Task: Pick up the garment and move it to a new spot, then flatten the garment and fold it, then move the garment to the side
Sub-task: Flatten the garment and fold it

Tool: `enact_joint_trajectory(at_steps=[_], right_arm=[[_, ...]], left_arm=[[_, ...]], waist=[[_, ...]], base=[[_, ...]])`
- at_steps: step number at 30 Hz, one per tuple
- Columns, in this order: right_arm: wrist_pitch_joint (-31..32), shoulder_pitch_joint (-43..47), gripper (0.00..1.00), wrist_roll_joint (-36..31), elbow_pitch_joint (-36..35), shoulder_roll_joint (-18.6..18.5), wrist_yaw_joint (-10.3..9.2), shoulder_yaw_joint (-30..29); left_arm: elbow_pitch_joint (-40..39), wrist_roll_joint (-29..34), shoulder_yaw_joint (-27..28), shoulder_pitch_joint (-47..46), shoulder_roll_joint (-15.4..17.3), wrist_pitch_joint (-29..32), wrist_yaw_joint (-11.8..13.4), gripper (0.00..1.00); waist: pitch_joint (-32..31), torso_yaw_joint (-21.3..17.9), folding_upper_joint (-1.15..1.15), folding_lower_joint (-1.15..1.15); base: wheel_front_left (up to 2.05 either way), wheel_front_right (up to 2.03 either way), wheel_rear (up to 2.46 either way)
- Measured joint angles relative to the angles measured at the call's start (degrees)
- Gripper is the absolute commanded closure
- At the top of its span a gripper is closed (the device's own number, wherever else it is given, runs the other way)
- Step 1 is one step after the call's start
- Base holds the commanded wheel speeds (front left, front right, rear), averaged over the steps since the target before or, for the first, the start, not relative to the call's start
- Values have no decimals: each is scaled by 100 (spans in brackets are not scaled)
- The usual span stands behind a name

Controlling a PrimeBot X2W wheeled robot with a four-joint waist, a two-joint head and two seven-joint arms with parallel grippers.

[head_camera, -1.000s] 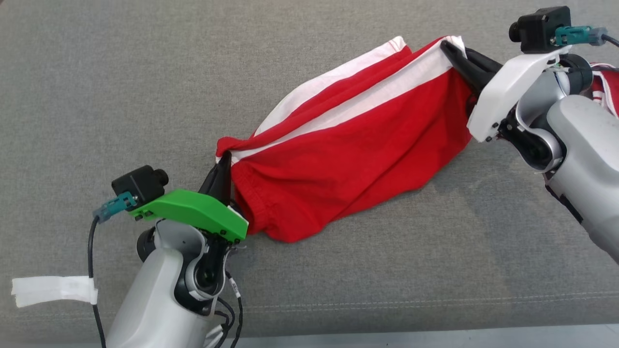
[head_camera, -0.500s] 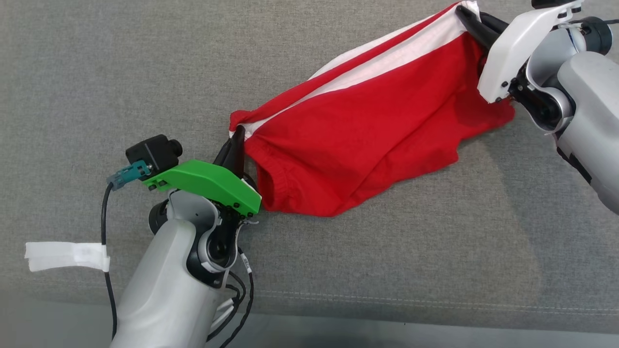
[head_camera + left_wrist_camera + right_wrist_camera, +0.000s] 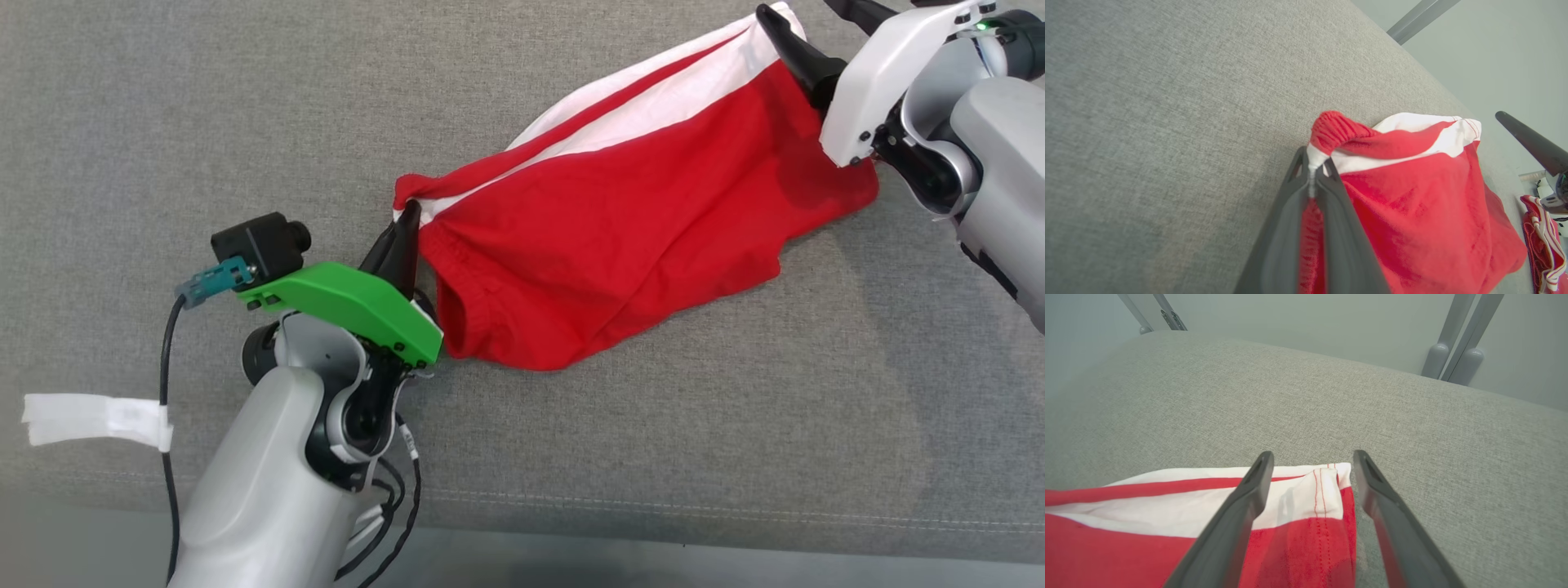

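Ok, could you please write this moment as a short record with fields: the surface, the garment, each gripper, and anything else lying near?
surface: grey fabric cushion
item: garment, red with white stripes, stretched across the cushion, wrinkled, not yet flat
left gripper: shut on the garment's gathered elastic end
right gripper: open, fingers apart around the white-striped corner, no grip
also near: second garment, red and white, by the right arm; white tape on the left arm's cable
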Motion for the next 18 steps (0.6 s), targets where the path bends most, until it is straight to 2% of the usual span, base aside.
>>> enact_joint_trajectory(at_steps=[1,2,13,18], right_arm=[[-33,-19,0,35,-1,-31,0,54],[-44,-32,0,65,-4,-66,0,118],[-464,-84,0,443,-144,-414,0,535],[-715,-18,0,651,-229,-570,0,583]], left_arm=[[-70,20,-13,41,51,14,5,2],[-152,27,-23,95,103,24,8,0],[-910,260,-35,673,735,187,212,0],[-1254,408,27,827,915,-60,229,0]], waist=[[-7,-5,0,0],[-17,-10,0,0],[-266,-107,0,-1],[-457,-182,0,-1]], base=[[0,0,0],[0,0,0],[0,0,0],[0,0,0]])
